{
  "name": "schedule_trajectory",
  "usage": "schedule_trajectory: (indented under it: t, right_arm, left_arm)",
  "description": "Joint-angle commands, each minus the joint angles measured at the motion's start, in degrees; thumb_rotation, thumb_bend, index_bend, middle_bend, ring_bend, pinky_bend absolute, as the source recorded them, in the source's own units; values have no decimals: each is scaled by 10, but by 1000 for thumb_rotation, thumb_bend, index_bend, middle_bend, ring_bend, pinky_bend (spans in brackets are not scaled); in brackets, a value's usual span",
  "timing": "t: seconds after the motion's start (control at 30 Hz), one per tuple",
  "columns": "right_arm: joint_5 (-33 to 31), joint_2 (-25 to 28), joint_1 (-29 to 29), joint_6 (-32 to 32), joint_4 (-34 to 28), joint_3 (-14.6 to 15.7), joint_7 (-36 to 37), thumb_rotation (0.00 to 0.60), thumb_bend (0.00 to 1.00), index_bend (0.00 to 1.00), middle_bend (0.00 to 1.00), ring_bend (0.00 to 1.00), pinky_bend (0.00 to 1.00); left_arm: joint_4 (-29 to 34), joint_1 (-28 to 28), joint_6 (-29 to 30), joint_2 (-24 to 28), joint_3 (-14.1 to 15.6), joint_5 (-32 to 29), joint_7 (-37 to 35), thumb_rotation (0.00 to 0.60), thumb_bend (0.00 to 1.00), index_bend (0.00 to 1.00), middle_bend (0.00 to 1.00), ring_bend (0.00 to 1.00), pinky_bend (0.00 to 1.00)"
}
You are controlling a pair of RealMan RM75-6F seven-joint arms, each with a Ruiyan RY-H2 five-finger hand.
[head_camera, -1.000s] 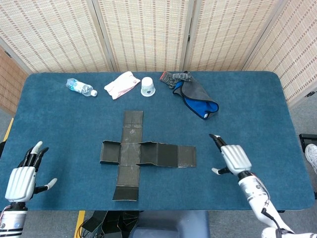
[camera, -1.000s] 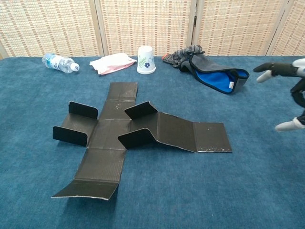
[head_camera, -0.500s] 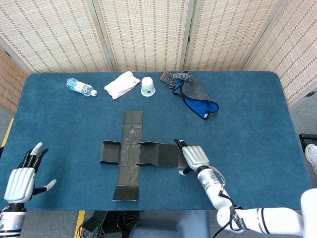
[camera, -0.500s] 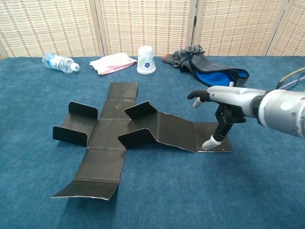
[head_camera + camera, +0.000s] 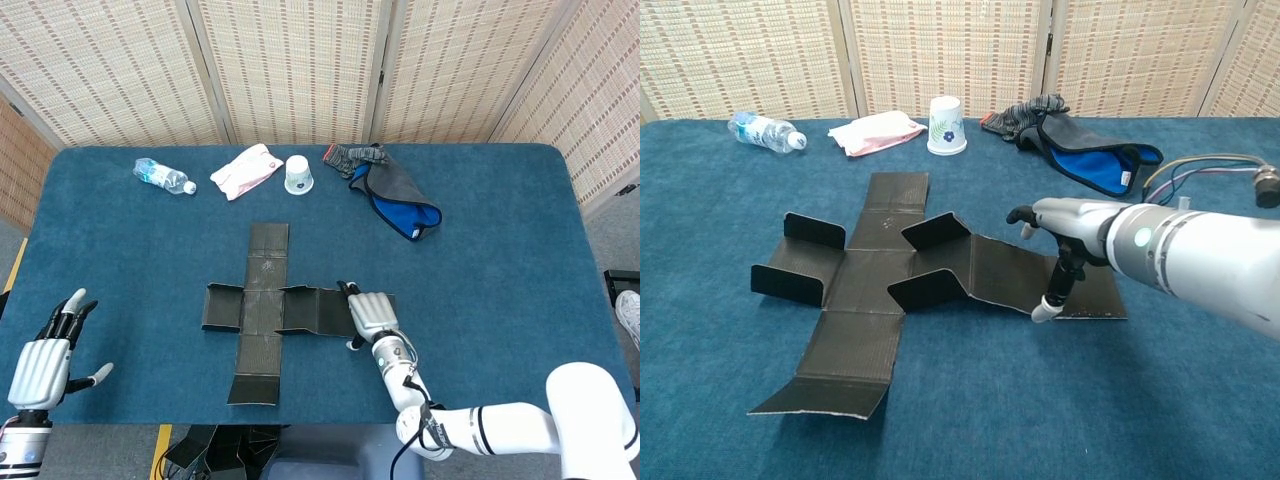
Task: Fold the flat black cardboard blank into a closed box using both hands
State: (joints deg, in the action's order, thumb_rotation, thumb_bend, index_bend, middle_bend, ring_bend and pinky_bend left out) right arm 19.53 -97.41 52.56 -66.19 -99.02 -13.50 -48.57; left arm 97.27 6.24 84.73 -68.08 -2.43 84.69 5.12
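Left hand: the left hand [image 5: 40,362] hovers at the near left edge of the desk [image 5: 520,290], well apart from the cardboard; its fingers [image 5: 70,308] are spread and hold nothing. It shows only in the head view.
Right hand: the right hand [image 5: 369,315] is over the right arm of the cardboard, palm down, fingers [image 5: 1020,215] spread and pointing toward the middle of the blank. Its thumb tip [image 5: 1042,311] reaches down to the near edge of the cardboard; whether it touches cannot be told. It holds nothing.
Cardboard blank: the black cardboard blank [image 5: 262,316] lies in the middle of the blue desk, shaped like a cross. Most panels are flat; small side flaps [image 5: 930,231] stand up around the centre square and at the left end.
Far side of desk: a clear plastic bottle [image 5: 163,177] lies on its side at far left. Beside it lies a white and pink packet [image 5: 246,170], then a white paper cup [image 5: 299,175] standing upside down. To the right is a crumpled grey and blue cloth [image 5: 394,192].
Background: woven screens [image 5: 300,60] stand behind the desk.
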Motion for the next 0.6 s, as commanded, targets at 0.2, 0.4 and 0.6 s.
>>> schedule_trajectory:
  t: [0.2,0.4,0.6]
  right_arm:
    - [-30,-29,27,-3,34,-8,-23,600,0,0,105,754,889]
    - [-43,-45,41,-2,54,-14,-30,600,0,0,105,754,889]
    - [-58,-57,54,1,72,-20,-41,600,0,0,105,754,889]
  left_arm:
    - [-9,-3,1,0,1,1,-10,600,65,110,1,59,281]
    - [-15,-4,1,1,2,1,-17,600,65,110,1,60,281]
    - [-21,-3,-1,1,0,1,-22,600,65,110,1,59,281]
